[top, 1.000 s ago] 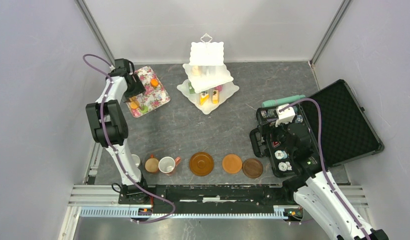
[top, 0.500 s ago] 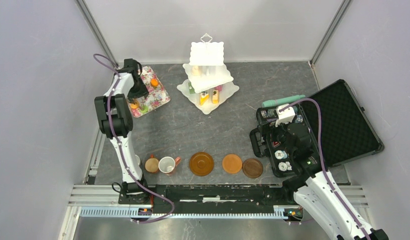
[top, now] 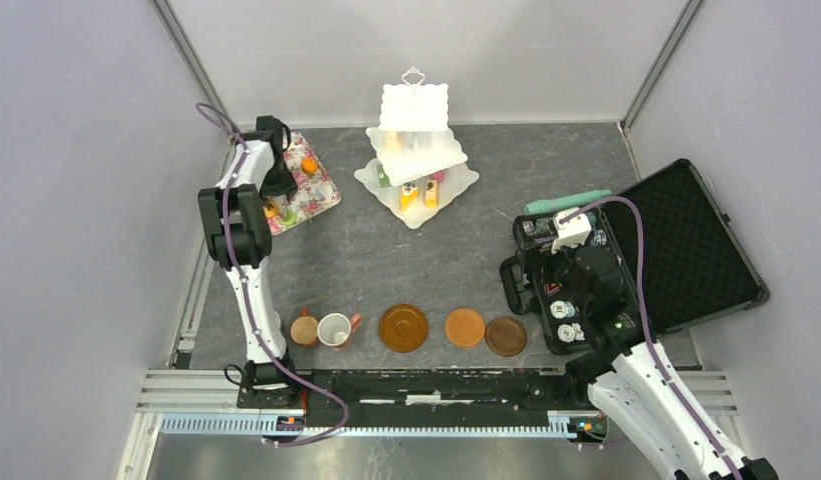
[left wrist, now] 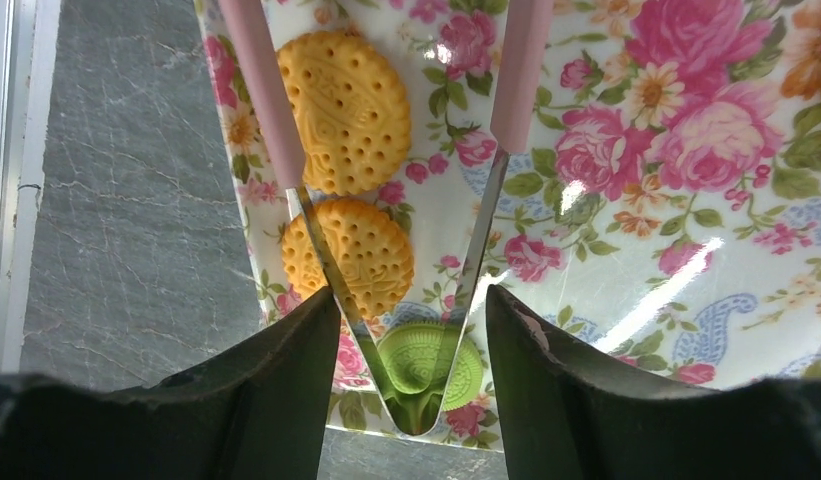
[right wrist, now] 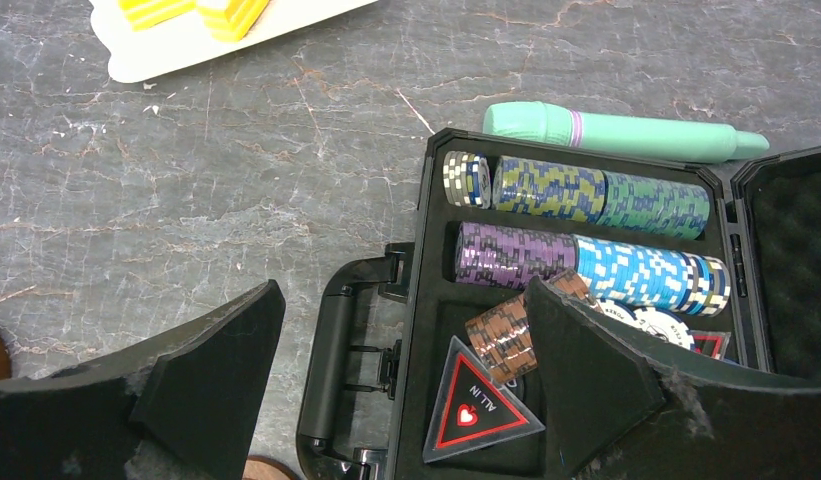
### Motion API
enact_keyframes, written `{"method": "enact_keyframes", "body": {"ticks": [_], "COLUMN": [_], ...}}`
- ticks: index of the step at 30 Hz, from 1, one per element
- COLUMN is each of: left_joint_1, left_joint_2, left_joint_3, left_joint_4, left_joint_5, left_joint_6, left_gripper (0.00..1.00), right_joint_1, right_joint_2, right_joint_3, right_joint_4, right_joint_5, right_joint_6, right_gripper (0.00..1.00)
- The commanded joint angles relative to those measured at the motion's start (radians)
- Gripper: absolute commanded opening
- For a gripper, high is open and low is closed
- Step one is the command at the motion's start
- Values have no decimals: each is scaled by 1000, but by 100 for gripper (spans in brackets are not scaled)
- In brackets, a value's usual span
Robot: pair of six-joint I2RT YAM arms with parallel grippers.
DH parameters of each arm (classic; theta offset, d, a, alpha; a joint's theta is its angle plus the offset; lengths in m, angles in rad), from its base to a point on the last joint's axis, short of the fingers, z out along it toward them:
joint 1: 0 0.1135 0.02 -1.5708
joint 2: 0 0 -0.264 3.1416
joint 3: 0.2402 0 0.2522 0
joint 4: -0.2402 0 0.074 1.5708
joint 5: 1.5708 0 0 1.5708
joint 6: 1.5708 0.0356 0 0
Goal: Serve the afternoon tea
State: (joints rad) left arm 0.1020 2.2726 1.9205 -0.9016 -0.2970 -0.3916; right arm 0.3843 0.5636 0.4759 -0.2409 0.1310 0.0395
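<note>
- Over the flowered tray (left wrist: 626, 200), left tool (left wrist: 408, 310) grips pink tongs (left wrist: 513, 80), their arms straddling an orange biscuit (left wrist: 348, 110).
- Right tool (right wrist: 404, 290) gapes wide above the chip case (right wrist: 436, 325).

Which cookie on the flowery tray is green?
The green cookie is the one nearest the left tool, under the tongs it holds. The large cookie and middle cookie are golden orange.

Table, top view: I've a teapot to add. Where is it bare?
Bare: the table's middle, between the white stand and the saucers; also the far right corner behind the black case. Crowded: the near edge with mugs, and the floral tray.
</note>
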Motion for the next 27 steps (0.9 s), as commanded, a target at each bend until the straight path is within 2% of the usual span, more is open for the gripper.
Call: {"method": "enact_keyframes", "body": {"ticks": [1, 8, 12, 20, 27], "left_joint_1": [-21, -27, -27, -25, -19], "left_joint_2": [23, 57, 51, 7, -45], "left_joint_3": [55, 100, 105, 106, 97], "left_joint_4": [-50, -99, -99, -92, -79], "left_joint_5": [-60, -80, -73, -37, 25], "left_joint_6": [24, 39, 47, 57, 66], "left_gripper": [62, 57, 46, 33, 17], "right_joint_1": [4, 3, 4, 4, 4], "right_joint_2": [-4, -8, -8, -5, -3], "right_joint_3": [-6, -7, -6, -8, -9], "right_joint_4": [40, 40, 38, 38, 40], "right_joint_5": [-15, -16, -19, -17, -19], "right_joint_6": [10, 11, 13, 13, 14], "right_gripper": [98, 98, 98, 98, 98]}}
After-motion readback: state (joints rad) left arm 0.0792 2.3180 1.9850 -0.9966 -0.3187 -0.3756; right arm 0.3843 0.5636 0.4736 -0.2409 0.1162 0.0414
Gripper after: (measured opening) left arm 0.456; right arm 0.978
